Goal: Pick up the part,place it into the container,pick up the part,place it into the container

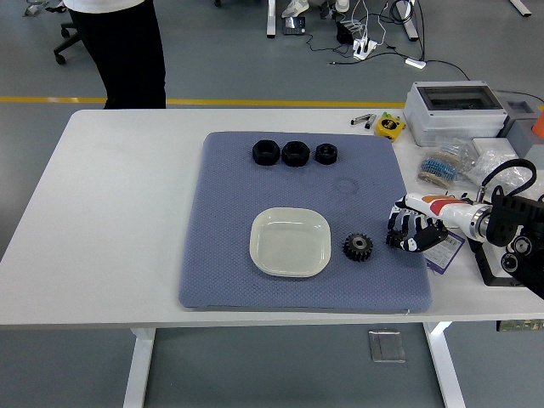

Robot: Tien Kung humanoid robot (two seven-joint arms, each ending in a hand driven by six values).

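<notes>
A black gear (358,247) lies on the blue mat (229,212), just right of a shallow white square dish (290,242) that holds nothing. Three black nut-like parts (294,153) sit in a row near the mat's far edge. My right hand (411,232) hovers at the mat's right edge, a little to the right of the gear and not touching it. Its fingers are loosely curled and hold another small black gear. My left arm does not show.
Right of the mat are a grey lidded box (456,110), a yellow tape measure (390,126), bags of small parts (446,170) and a purple card (446,251). A person (119,47) in black trousers stands at the table's far left side.
</notes>
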